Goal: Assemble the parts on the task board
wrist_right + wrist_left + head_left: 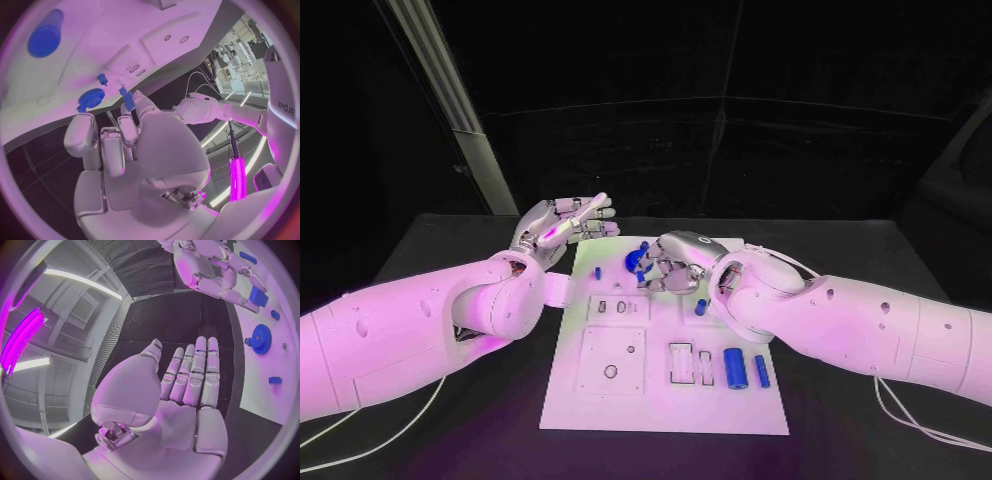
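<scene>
**Fingers over the far half of the board**

Fingers [190, 375] of our left hand [563, 226] are lying straight and side by side, the thumb set a little apart, with nothing between them; the hand is hovering open just beyond the far left corner of the flat white rectangular task board [661, 400].

Starting nearest to us, we are seeing two upright blue cylindrical parts [734, 367] resting side by side near the board's near right corner, the thicker one to the left of the thinner [762, 371]. Just left of them two small rectangular recesses [682, 362] are sitting in the board, and further left a square recessed panel [612, 359].

Moving further out, our right hand [678, 262] is reaching palm down over the far middle of the board. In the right wrist view its fingers [107, 142] are curling downward close together, and a small blue block-shaped part [128, 99] is showing at the fingertips; we cannot tell whether they are clamping it or only touching it.

Just beside those fingertips a round blue toothed gear [259, 338] is lying flat on the board. A small blue peg [597, 271] is standing near the board's far left edge.
</scene>
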Available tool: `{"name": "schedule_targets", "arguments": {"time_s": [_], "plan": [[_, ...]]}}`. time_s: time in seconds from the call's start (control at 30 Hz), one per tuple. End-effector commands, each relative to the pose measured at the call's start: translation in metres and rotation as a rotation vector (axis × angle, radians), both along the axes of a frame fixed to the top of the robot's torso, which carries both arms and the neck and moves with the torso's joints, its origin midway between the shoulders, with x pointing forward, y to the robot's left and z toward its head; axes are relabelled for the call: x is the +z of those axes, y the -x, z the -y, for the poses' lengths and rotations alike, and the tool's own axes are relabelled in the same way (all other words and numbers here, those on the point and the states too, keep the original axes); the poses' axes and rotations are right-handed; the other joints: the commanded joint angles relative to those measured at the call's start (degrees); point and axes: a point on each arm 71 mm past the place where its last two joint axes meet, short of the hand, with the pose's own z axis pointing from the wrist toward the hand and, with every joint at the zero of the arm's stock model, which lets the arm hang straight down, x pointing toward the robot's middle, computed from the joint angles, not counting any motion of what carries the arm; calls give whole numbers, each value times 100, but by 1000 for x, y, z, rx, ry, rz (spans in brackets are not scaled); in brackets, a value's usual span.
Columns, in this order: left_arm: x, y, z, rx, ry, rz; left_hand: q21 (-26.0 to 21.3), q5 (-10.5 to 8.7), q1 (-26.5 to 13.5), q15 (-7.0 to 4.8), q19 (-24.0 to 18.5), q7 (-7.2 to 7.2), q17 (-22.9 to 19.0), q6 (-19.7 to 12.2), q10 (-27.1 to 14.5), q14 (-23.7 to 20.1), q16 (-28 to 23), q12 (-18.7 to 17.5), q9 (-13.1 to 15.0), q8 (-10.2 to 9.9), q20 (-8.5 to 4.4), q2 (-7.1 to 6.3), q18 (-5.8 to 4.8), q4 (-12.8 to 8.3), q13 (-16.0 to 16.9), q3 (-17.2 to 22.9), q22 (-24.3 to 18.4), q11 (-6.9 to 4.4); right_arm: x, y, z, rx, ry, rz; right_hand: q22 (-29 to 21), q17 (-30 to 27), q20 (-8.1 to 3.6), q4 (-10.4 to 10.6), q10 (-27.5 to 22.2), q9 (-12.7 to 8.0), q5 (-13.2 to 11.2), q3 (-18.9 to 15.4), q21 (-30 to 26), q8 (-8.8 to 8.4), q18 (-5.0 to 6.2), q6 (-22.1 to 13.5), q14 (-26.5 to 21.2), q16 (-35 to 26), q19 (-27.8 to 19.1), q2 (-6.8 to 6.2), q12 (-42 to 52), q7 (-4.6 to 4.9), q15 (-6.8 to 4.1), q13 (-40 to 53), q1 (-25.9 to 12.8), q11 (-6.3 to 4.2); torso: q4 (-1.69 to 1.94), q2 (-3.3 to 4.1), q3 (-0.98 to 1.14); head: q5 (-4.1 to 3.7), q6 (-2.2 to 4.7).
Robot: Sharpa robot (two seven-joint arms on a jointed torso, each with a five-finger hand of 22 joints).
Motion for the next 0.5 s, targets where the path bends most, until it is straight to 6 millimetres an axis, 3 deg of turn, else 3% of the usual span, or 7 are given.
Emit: {"name": "schedule_targets", "arguments": {"time_s": [0.03, 0.5], "plan": [[1, 0, 1, -12, 16, -4, -25, -2, 24, 3, 34, 58, 8, 27, 36, 51, -11, 0, -1, -8, -5, 41, 39, -26, -1, 0, -8, -2, -7, 2, -7, 14, 88, 19, -8, 889, 4, 32, 114, 18, 35, 80, -20, 33, -14, 203, 473, -28, -19, -4, -21, -106, -23, 2, -41, -96, 8, 2, -2, 16, -1], [1, -1, 3, -15, 17, -5, -25, -2, 24, 3, 34, 58, 8, 27, 36, 51, -11, 0, -1, -8, -5, 41, 39, -26, -1, 0, -8, -2, -24, 7, -24, 37, 137, 12, -25, 885, 5, 37, 108, 19, 33, 94, -28, 33, -10, 216, 472, -32, -28, -23, -32, -109, -23, -4, -72, -97, 6, 8, 7, 62, -43]]}}
